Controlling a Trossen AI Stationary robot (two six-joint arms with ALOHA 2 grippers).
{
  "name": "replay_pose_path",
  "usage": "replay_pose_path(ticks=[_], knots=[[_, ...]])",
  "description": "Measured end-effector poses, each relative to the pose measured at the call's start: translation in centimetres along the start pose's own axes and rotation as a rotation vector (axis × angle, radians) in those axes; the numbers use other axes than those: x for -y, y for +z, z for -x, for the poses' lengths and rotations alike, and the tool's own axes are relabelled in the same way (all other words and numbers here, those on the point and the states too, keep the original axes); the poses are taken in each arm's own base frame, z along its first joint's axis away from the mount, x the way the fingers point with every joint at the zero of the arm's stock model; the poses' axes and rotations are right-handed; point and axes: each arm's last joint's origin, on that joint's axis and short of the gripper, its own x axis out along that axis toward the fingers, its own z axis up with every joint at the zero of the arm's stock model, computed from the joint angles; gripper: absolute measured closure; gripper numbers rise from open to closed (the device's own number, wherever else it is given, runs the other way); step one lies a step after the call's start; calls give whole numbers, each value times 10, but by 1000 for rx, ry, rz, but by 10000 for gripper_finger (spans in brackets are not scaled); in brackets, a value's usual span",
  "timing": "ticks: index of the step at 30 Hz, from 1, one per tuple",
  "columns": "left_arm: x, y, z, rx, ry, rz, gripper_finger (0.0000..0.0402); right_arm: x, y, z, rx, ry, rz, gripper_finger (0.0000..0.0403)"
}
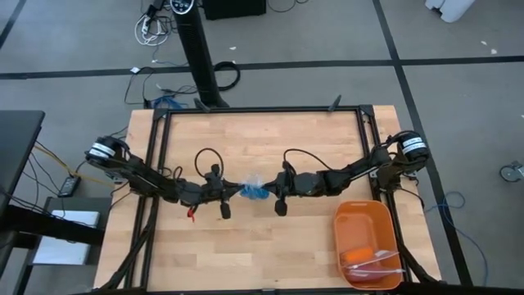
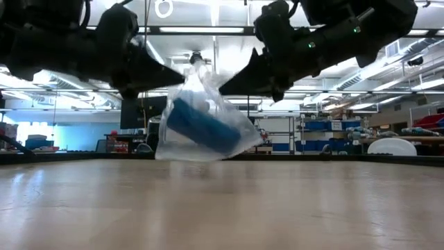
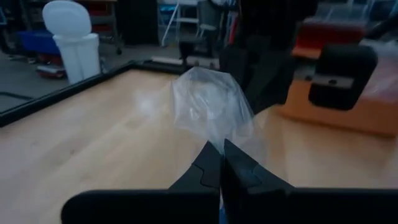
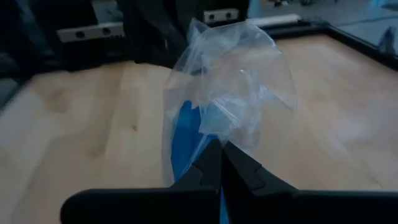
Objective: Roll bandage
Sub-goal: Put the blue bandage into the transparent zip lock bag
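A clear crinkly plastic bag [image 2: 201, 118] hangs in the air over the middle of the table between my two grippers. Inside it lies the bandage [image 2: 202, 126], a short bright blue cylinder, tilted; it also shows in the right wrist view [image 4: 186, 140]. My left gripper [image 1: 237, 192] is shut on the bag from the table's left side. My right gripper [image 1: 267, 192] is shut on the bag from the table's right side. My left gripper pinches the bag's plastic [image 3: 219, 138] between its two fingertips, coming level from the table's left. The bag is lifted clear of the table and bulges beyond the fingers. My right gripper pinches the bag's plastic [image 4: 217, 138] between its two fingertips, coming level from the table's right. The bag is clear of the table, with the blue bandage inside it.
An orange plastic tray [image 1: 368, 217] with a few small things in it stands at the table's near right corner. A black frame [image 1: 262, 111] runs round the tabletop.
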Motion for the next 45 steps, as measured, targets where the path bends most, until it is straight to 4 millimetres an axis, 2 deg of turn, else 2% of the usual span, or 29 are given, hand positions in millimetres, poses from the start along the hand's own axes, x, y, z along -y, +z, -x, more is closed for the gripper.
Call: replay_pose_path(ticks=[4, 7, 11, 15, 19, 22, 33, 38, 45], knots=[[-2, -9, -1, -46, 51, -32, 400, 4, -5, -1, -51, -46, -27, 398], [-4, -19, -2, -97, 104, -55, 400, 10, -8, -2, -84, -80, -56, 381], [-10, -30, -1, -143, 229, -68, 397, 14, -10, -2, -111, -98, -59, 336], [-15, -33, -1, -148, 335, -109, 378, 15, -3, 3, -107, -113, -59, 282], [-16, -31, -1, -150, 352, -195, 351, 16, 6, 12, -109, -119, -46, 241], [-16, -30, -2, -152, 348, -250, 325, 12, 10, 19, -112, -100, -6, 225], [-21, -28, 1, -190, 545, -570, 233, -15, -15, 28, -256, -37, 293, 224], [-20, -27, 2, -206, 563, -647, 219, -14, -16, 26, -250, -57, 372, 233], [-9, -10, 1, -183, 653, -782, 218, -4, -9, 19, -292, -89, 417, 241]])
